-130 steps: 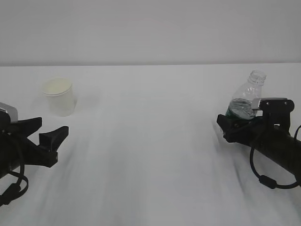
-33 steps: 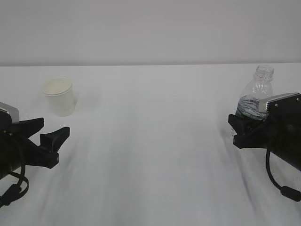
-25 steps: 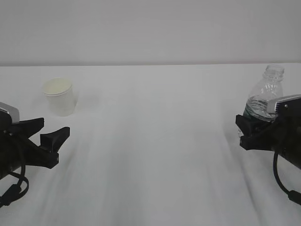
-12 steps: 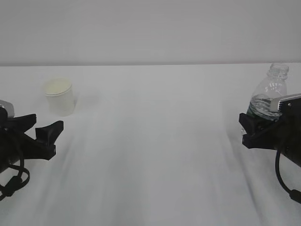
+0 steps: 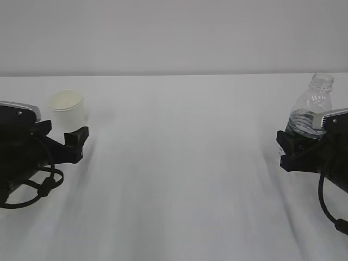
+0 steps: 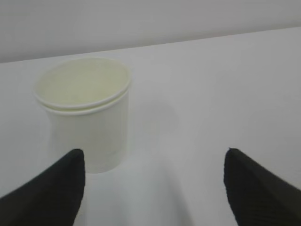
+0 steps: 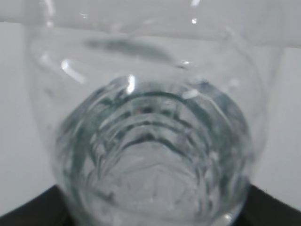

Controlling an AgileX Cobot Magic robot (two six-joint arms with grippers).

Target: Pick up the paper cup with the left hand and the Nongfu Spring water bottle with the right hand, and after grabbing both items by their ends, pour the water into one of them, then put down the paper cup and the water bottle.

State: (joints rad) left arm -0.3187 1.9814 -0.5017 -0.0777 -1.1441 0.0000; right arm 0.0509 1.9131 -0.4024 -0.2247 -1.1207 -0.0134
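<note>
Starting at our left hand (image 6: pixel 153 188), we see two blunt black fingertips (image 6: pixel 51 193) spread wide apart with nothing between them; the paper cup (image 6: pixel 84 110) stands upright just ahead, nearer the left tip and not touched. It is a smooth cream cup with a rolled rim and a second ridge just below it, tapering toward its base, and its inside looks dry as far as we can see. In the exterior view this gripper (image 5: pixel 60 142) sits just in front of the cup (image 5: pixel 68 111), which stands at the far left of the white table (image 5: pixel 179 163). Our right hand (image 5: pixel 296 149) is clamped on the lower body of the Nongfu Spring water bottle (image 5: pixel 310 111), a clear ribbed plastic bottle with no cap, tilted slightly and held at the table's right edge. From the right wrist the bottle (image 7: pixel 155 141) fills the picture, with water (image 7: pixel 150 183) pooled in the ribbed lower part. Compared with half a second ago, our left hand has advanced toward the cup and its fingers have opened wider; the bottle has barely shifted. Between the two hands the matte, faintly streaked table runs wide and bare to the far wall.
</note>
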